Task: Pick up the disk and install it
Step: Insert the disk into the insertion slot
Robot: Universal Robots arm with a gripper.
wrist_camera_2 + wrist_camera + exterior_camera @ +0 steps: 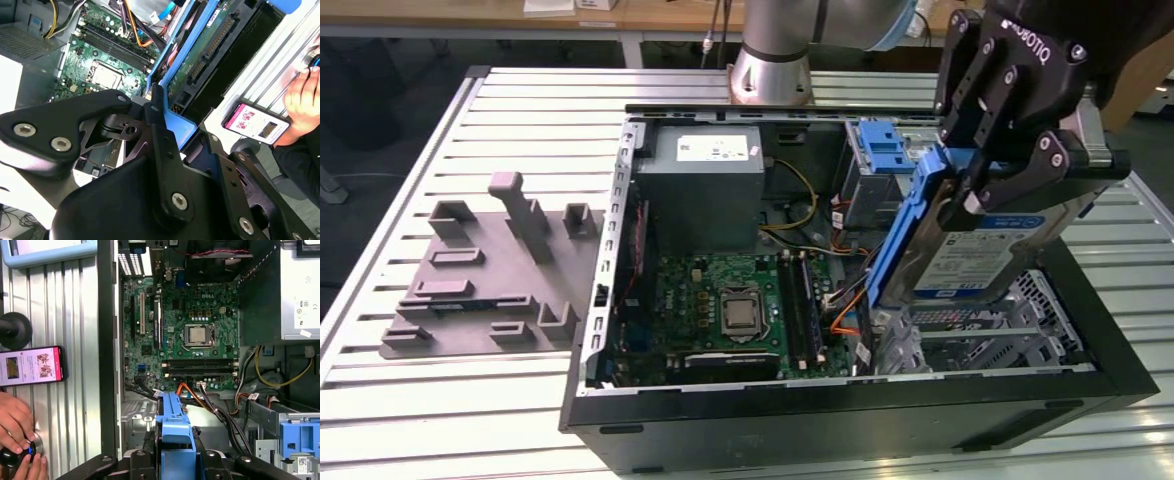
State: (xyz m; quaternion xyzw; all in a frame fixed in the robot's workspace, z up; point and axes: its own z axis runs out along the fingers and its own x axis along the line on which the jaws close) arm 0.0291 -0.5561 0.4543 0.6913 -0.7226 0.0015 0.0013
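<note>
The jaws were clamped on the disk [977, 258], tilted on edge over the drive cage [994, 335]. Installing was in hand; seating it probably called for squaring it with the cage.

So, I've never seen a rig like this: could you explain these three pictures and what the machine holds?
The exterior view, from a camera off the arm, shows a robot arm at a slatted metal table. Its gripper is shut on the disk, a silver hard drive in a blue frame, held tilted over the open computer case, not yet seated. Inside are the green motherboard and a grey metal box. A grey moulded fixture lies beside the case. Both wrist views come from cameras riding on the arm, looking past the gripper into the case. The first wrist view shows a person's hands and a phone outside it.
</note>
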